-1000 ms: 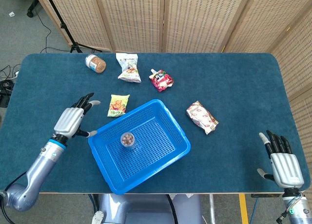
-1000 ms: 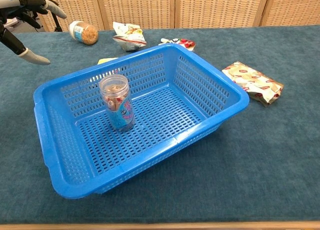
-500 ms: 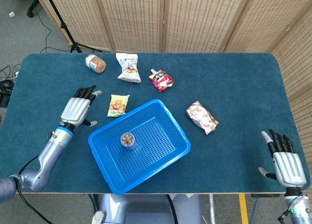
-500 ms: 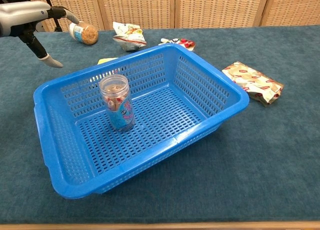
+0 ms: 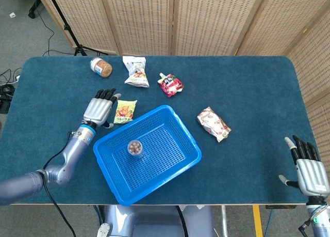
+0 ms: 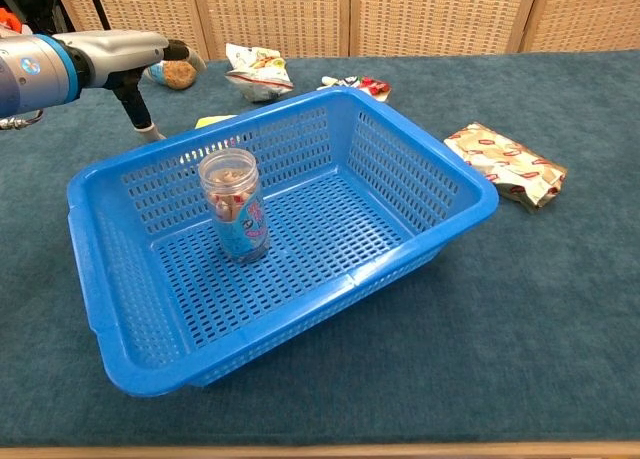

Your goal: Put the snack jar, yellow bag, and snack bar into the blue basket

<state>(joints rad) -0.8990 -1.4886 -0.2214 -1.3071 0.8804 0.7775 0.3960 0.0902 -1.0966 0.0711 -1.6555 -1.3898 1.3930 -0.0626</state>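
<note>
The blue basket (image 5: 188, 140) (image 6: 452, 184) sits at the table's front middle. A clear snack jar (image 5: 135, 147) (image 6: 236, 205) stands upright inside it. Just behind the basket's left corner lies the yellow bag (image 5: 125, 111) (image 6: 214, 121), mostly hidden by the rim in the chest view. My left hand (image 5: 100, 109) (image 6: 118, 47) hovers close to the bag's left side, fingers stretched out and holding nothing. The snack bar (image 5: 213, 124) (image 6: 505, 164), in a red and white wrapper, lies right of the basket. My right hand (image 5: 311, 171) stays open at the front right edge.
Along the back of the table lie a brown-filled jar (image 5: 101, 67) (image 6: 178, 74), a white snack bag (image 5: 135, 72) (image 6: 257, 71) and a red pouch (image 5: 170, 84) (image 6: 358, 84). Wicker screens stand behind the table.
My left hand has moved right and away from me, from the basket's left side up to the yellow bag. My right hand has slid slightly toward the front right edge.
</note>
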